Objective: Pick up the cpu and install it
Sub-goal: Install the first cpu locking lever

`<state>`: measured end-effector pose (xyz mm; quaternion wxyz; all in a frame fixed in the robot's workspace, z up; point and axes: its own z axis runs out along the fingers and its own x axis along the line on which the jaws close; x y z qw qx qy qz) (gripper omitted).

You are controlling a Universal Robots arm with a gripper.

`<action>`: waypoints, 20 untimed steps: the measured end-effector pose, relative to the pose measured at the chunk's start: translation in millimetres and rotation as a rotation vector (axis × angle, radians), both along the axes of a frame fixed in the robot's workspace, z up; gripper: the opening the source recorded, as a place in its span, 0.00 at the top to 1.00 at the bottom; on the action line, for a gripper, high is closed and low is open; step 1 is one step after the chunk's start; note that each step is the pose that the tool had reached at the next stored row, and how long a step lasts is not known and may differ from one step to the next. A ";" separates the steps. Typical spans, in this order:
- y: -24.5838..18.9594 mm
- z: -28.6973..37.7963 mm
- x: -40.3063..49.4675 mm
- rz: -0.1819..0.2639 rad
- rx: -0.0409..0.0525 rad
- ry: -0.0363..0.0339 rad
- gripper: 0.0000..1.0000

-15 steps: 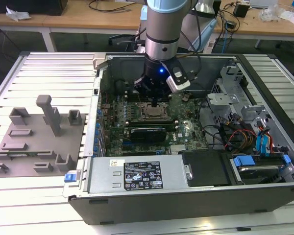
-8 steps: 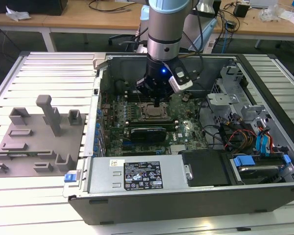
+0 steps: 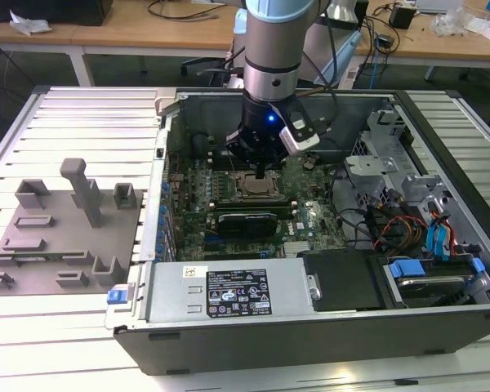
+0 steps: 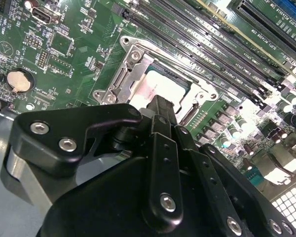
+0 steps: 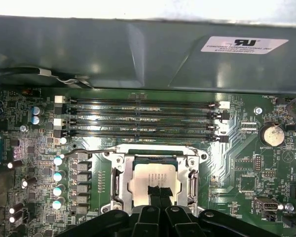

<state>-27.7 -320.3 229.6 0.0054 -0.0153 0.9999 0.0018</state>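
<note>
The cpu (image 5: 150,177), a pale silvery square chip, lies flat inside the dark socket frame (image 5: 117,182) on the green motherboard (image 5: 34,163). My gripper (image 5: 160,191) hangs straight over it, its two black fingertips (image 5: 153,190) drawn together and resting on or just above the chip's near edge, with nothing between them. In the second wrist view the cpu (image 4: 155,88) shows beyond my gripper (image 4: 164,104), which covers its near part. In the exterior view my gripper (image 3: 263,173) reaches down into the open case onto the socket frame (image 3: 254,187).
The open computer case (image 3: 229,343) lies on a slatted metal table. Grey plastic blocks and posts (image 3: 73,220) stand at the exterior view's left. Memory slots (image 5: 143,118) run beside the socket. A power supply (image 3: 237,291), a black card (image 3: 245,222) and a cabled drive cage (image 3: 416,229) crowd the case.
</note>
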 end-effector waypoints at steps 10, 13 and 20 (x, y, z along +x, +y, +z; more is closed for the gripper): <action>0.0 3.1 -0.3 0.000 0.0000 0.0000 0.89; 0.0 9.2 -0.3 0.000 0.0000 0.0000 0.89; 0.0 24.0 -0.3 0.000 0.0002 -0.0001 0.89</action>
